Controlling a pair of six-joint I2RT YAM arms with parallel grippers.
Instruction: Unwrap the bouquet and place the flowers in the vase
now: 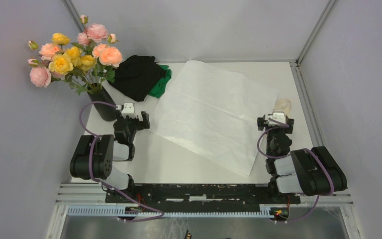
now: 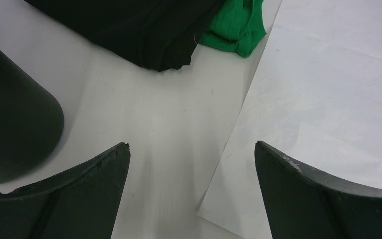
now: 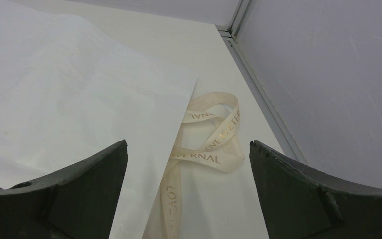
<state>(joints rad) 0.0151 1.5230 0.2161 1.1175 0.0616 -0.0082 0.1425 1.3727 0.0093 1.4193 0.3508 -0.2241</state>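
Black matte vase (image 1: pixel 105 105): upright, just left of the left gripper (image 1: pixel 133 118), with the flowers (image 1: pixel 74 55) standing in it. Jaws of the left gripper: wide apart, empty. Jaws of the right gripper (image 1: pixel 276 120): wide apart, empty. The cream ribbon (image 3: pixel 209 139) lies just ahead of it, and the white paper sheet (image 1: pixel 214 114) is spread flat to its left. Hazard, judged: the vase looks top-heavy, and a leftward swing of the left arm could topple it and spill the stems.

Roses (image 1: pixel 74 54) stand in black vase (image 1: pixel 107 110); paper (image 1: pixel 214 109) flat, ribbon (image 3: pixel 201 158) seemingly loose.
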